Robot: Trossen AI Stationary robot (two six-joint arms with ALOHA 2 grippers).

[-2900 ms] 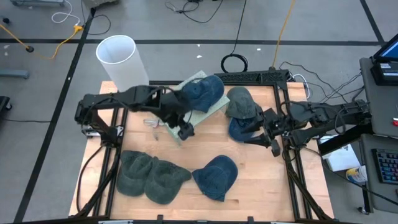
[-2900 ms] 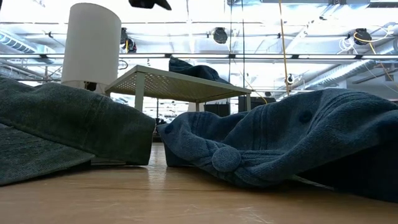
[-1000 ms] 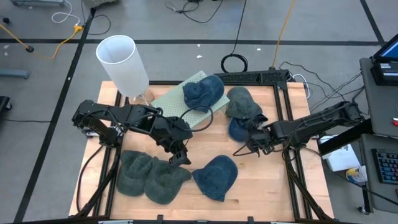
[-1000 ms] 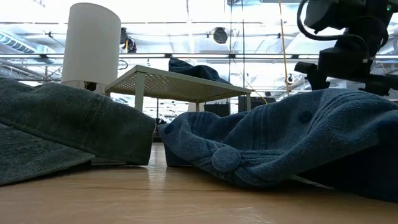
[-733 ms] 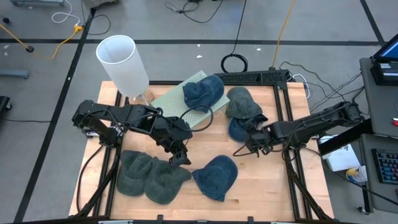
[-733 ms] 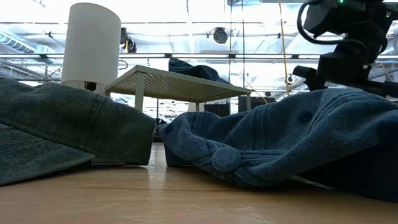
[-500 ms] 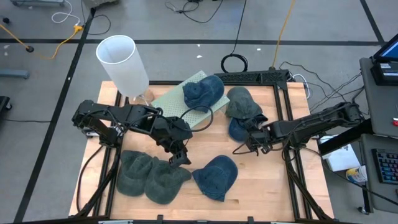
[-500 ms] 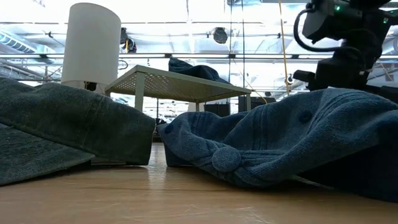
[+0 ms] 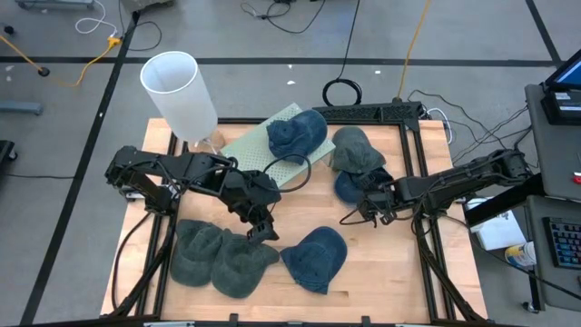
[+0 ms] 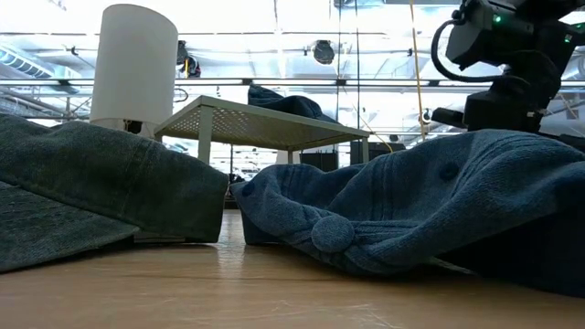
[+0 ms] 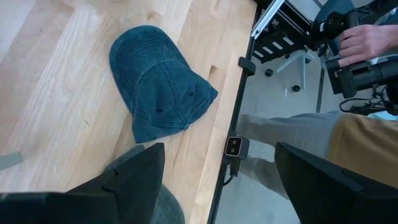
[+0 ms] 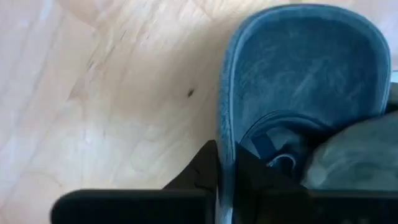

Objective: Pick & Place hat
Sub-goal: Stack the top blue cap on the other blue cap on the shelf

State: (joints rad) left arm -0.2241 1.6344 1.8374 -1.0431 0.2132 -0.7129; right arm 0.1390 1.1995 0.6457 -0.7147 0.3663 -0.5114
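Blue denim cap (image 9: 349, 186), right of centre on the wooden table (image 9: 390, 263), has its brim pinched in the right hand (image 9: 367, 205). Soft and floppy, it seems best held by that stiffer brim. Left hand (image 9: 264, 228) spread wide, empty.

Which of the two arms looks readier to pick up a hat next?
The right. Its gripper is already clamped on the brim of a blue hat, while the left gripper hangs open over bare wood.
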